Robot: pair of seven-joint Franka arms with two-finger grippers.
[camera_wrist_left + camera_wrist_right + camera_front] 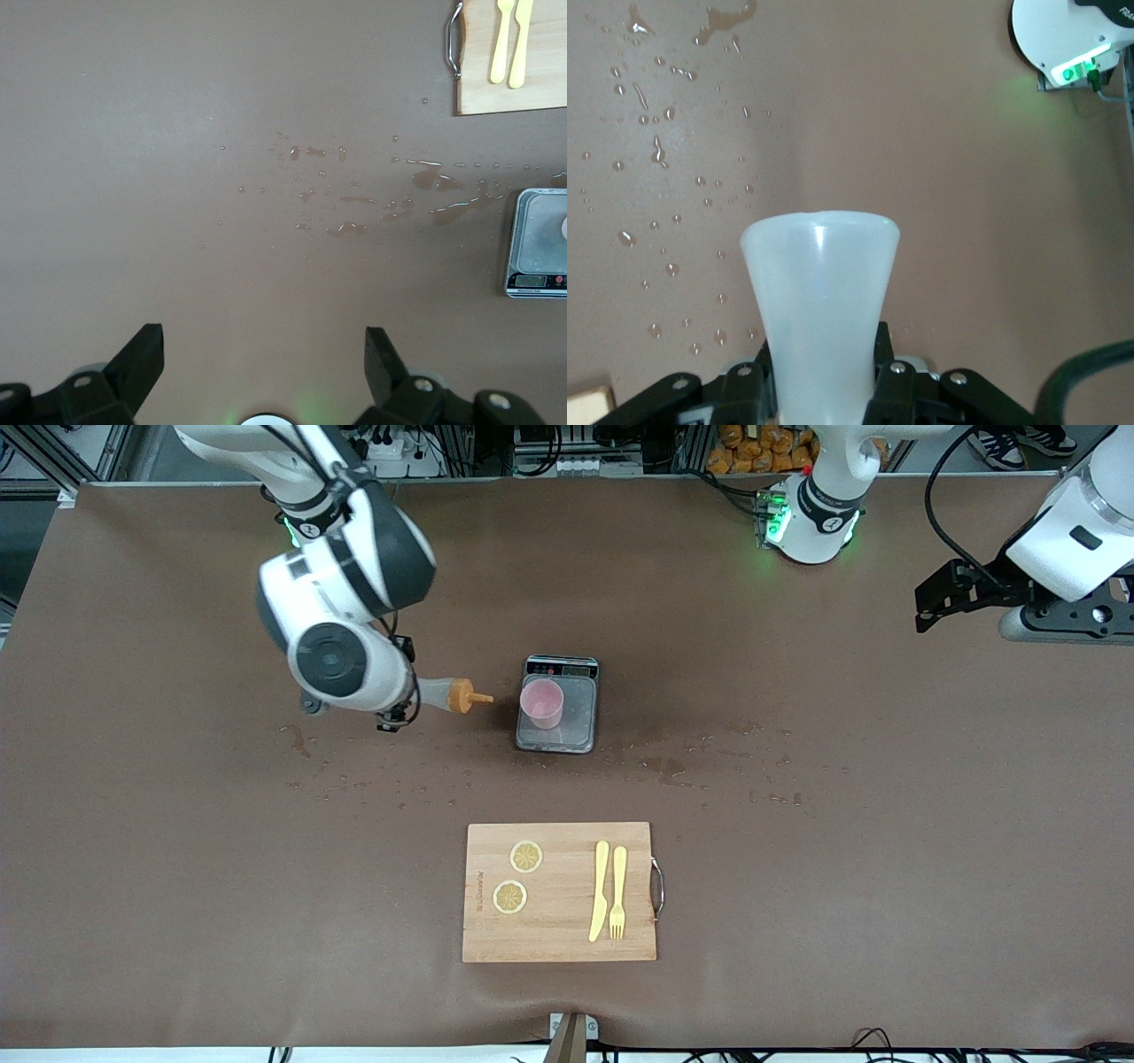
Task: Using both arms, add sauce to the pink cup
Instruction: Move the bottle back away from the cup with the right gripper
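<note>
The right claw (819, 403) is clamped on the sauce bottle (440, 693), which is held tipped on its side above the bench (133, 824), just beside the kitchen scale (558, 705) on the side toward the right arm's end. The orange nozzle cap (464, 696) is pointed at the scale but stops short of it, with a gap left between the tip and the tray edge. In the right wrist view the translucent body of the bottle is seen pinched between the two black fingers (890, 376).

The pink cup (541, 703) is stood upright on the scale's grey tray, toward the corner nearest the bottle and just below the display strip.

The left claw (264, 363) is held wide apart with nothing between its fingers, and is kept waiting high over the bench well away from the scale, at the left arm's end.

Spilled droplets (673, 766) are scattered over the brown cover around the scale (mostly on the side nearer the front camera). Nearer the camera still, a wooden cutting board (560, 892) is laid flat, carrying two lemon slices (526, 856), a yellow plastic knife (600, 891) and a yellow plastic fork (618, 893) lying side by side.
</note>
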